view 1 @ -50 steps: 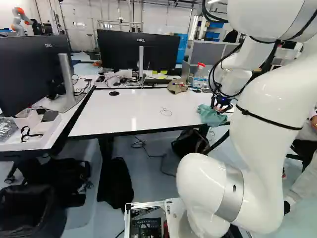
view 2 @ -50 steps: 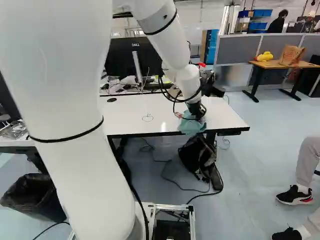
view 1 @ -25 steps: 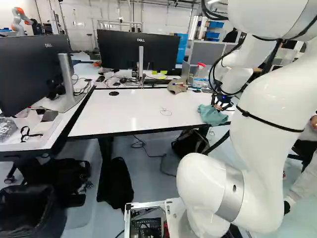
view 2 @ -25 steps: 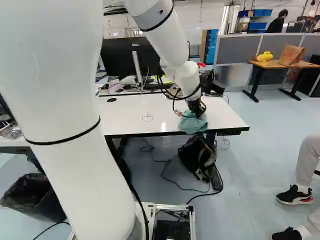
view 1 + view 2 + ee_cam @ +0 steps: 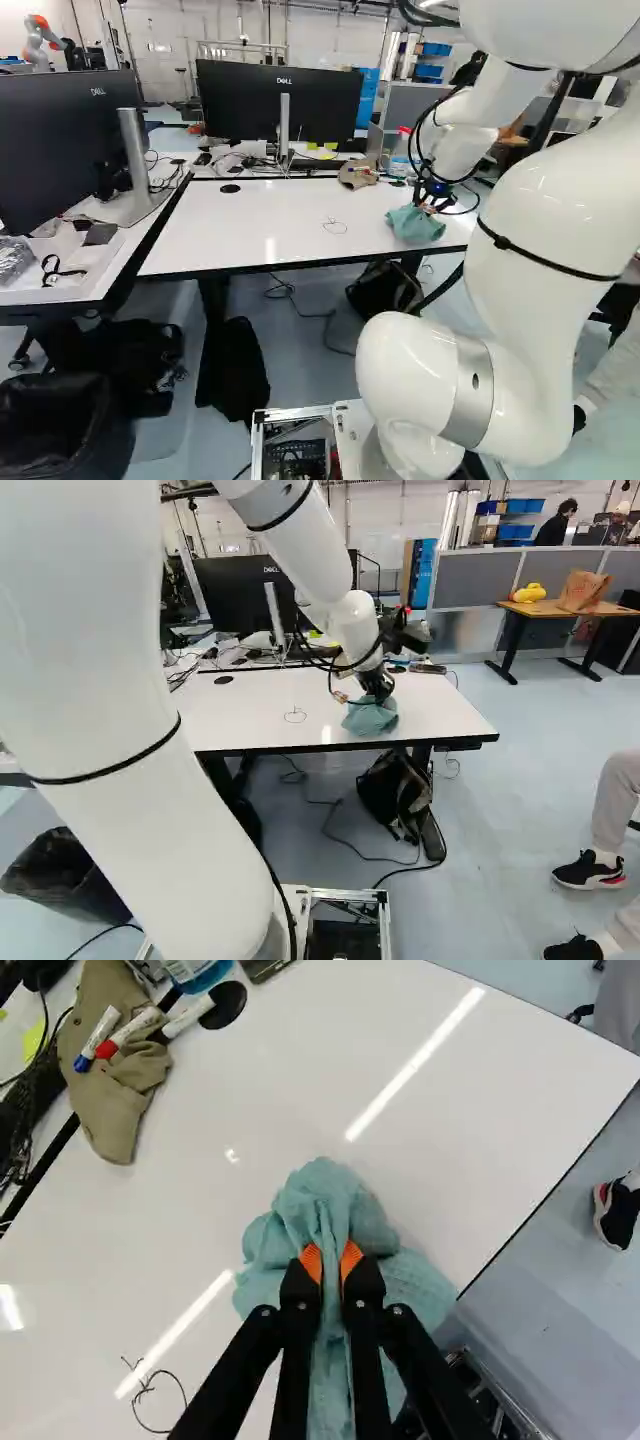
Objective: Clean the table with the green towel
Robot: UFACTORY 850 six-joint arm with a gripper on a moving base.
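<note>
I find the gripper (image 5: 331,1260) clamped on the green towel (image 5: 325,1195), bunched on the tabletop (image 5: 255,715) by its near edge, short of the right corner, and judge the wiping incomplete, the heart-shaped mark (image 5: 149,1390) farther left being unerased.

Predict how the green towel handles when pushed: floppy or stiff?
Likely floppy: the towel bunches into soft folds between the gripper's pads. Pushed, it would probably crumple and drag; its loose, rumpled edges suggest no rolling.
</note>
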